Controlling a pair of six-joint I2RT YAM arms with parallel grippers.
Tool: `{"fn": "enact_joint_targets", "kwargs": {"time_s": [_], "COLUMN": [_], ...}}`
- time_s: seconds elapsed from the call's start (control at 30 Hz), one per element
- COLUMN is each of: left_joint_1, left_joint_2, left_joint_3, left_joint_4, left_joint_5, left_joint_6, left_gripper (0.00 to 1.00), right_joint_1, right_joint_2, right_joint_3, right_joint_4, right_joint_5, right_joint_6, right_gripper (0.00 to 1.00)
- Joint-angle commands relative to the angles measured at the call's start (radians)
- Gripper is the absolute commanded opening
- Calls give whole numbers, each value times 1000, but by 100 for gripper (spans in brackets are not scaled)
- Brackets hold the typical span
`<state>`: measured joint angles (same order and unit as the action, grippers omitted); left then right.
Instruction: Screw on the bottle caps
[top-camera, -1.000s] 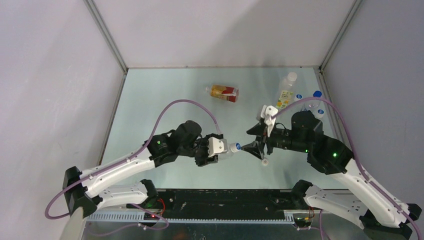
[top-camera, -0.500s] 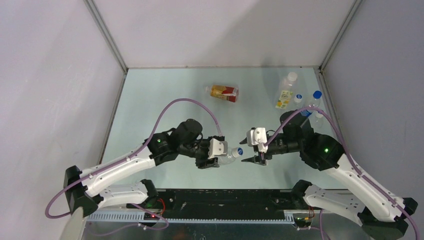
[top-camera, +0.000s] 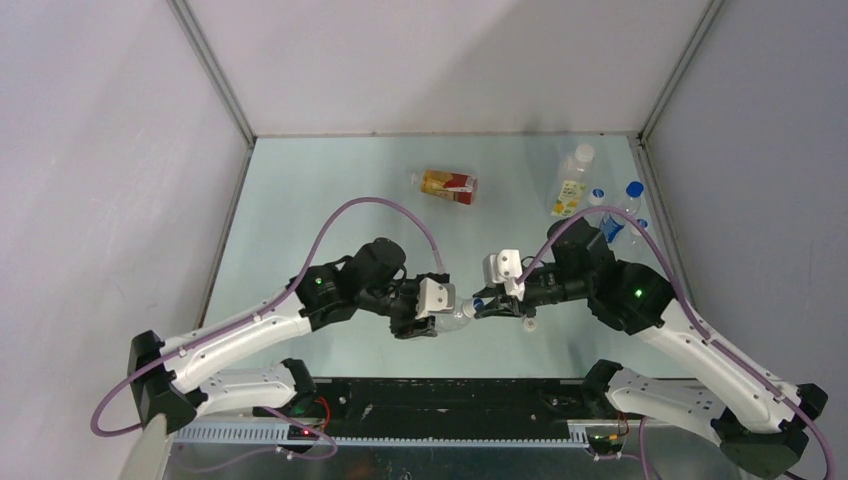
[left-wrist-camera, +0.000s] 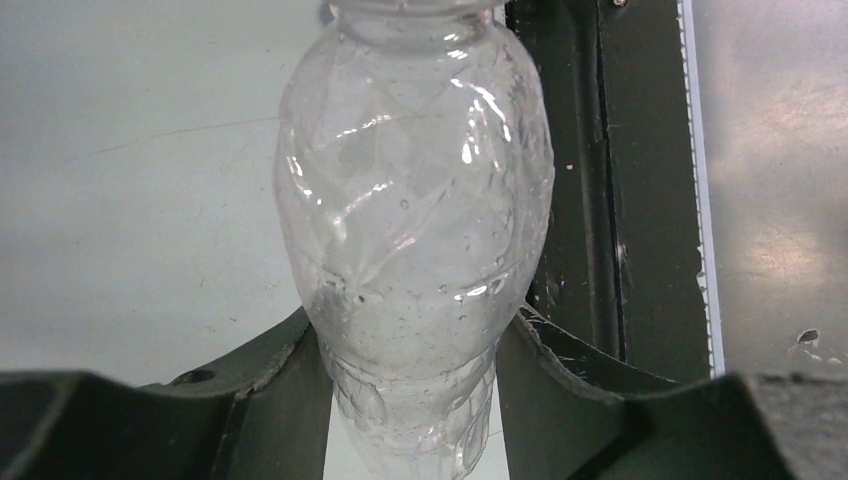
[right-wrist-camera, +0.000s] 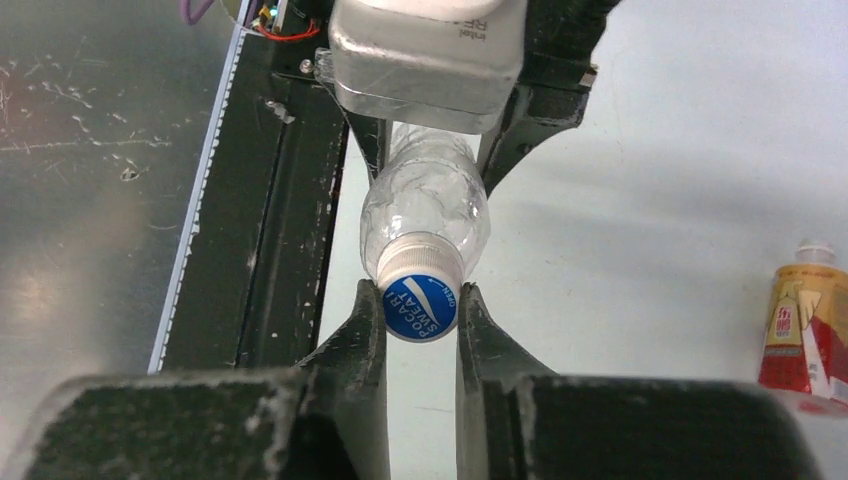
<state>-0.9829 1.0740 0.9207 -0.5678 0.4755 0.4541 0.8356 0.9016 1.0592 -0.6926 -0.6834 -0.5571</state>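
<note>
A clear bottle (top-camera: 458, 315) is tilted above the table, and my left gripper (top-camera: 436, 306) is shut on its body. In the left wrist view the bottle (left-wrist-camera: 415, 220) fills the gap between the dark fingers (left-wrist-camera: 270, 390). A blue cap (right-wrist-camera: 421, 306) sits on the bottle's neck, facing the right wrist camera. My right gripper (right-wrist-camera: 421, 300) is shut on this cap, one finger on each side. From above, the right gripper (top-camera: 487, 308) meets the bottle's mouth from the right. A white cap (top-camera: 530, 323) lies on the table just below the right gripper.
An amber bottle with a red-orange label (top-camera: 448, 185) lies on its side at the back middle. A yellow-labelled bottle (top-camera: 571, 185) and blue-capped clear bottles (top-camera: 628, 205) stand at the back right by the wall. The black base rail (top-camera: 450, 395) runs along the near edge.
My right gripper has moved left to the bottle's mouth and closed on the blue cap. The left gripper has kept its hold on the bottle, shifting slightly.
</note>
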Motion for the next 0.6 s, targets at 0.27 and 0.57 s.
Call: {"fn": "enact_joint_targets", "kwargs": {"time_s": [0.27, 0.57], "left_joint_1": [-196, -271], "left_joint_2": [-137, -99], "left_joint_3": [-117, -157], "left_joint_4": [398, 456], "left_joint_5": [-763, -1047], "left_joint_6": [44, 120], "left_gripper": [18, 15], "right_joint_1": [-36, -65], "right_joint_2": [23, -59], "right_joint_3": [0, -43], "right_joint_4": [148, 282], "right_joint_5": [544, 465], "right_joint_6": [1134, 1039], "right_gripper": [0, 23]}}
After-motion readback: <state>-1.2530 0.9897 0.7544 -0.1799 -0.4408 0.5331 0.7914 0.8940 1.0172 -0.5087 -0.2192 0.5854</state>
